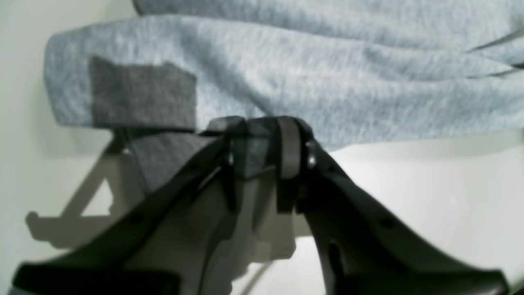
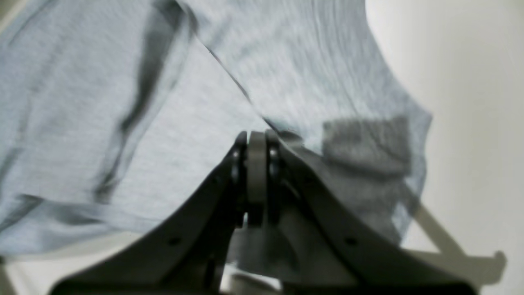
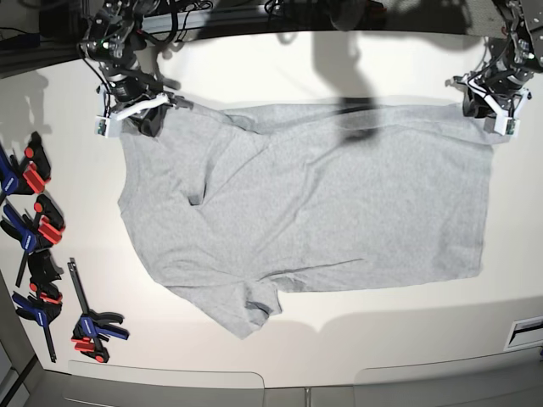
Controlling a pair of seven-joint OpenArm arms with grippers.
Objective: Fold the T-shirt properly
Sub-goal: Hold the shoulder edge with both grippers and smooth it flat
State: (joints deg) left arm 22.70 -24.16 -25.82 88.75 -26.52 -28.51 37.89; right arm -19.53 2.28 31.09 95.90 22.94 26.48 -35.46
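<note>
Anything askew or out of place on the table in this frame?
The light heather-grey cotton T-shirt lies unevenly: its near sleeve is crumpled and creases run across the chest. Red, blue and black clamps lie scattered along the white table edge. Nothing looks damaged or spilled.

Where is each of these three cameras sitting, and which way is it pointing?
Base: high above the white table, looking straight down at the spread grey T-shirt; both arms show at the far corners.
Left wrist: on the left arm, looking low along its left gripper, whose jaws meet the shirt's edge.
Right wrist: on the right arm, looking along the right gripper, jaws shut at the cloth.
Shared: all three views show the T-shirt and the table; the base view also shows clamps along its left edge.
</note>
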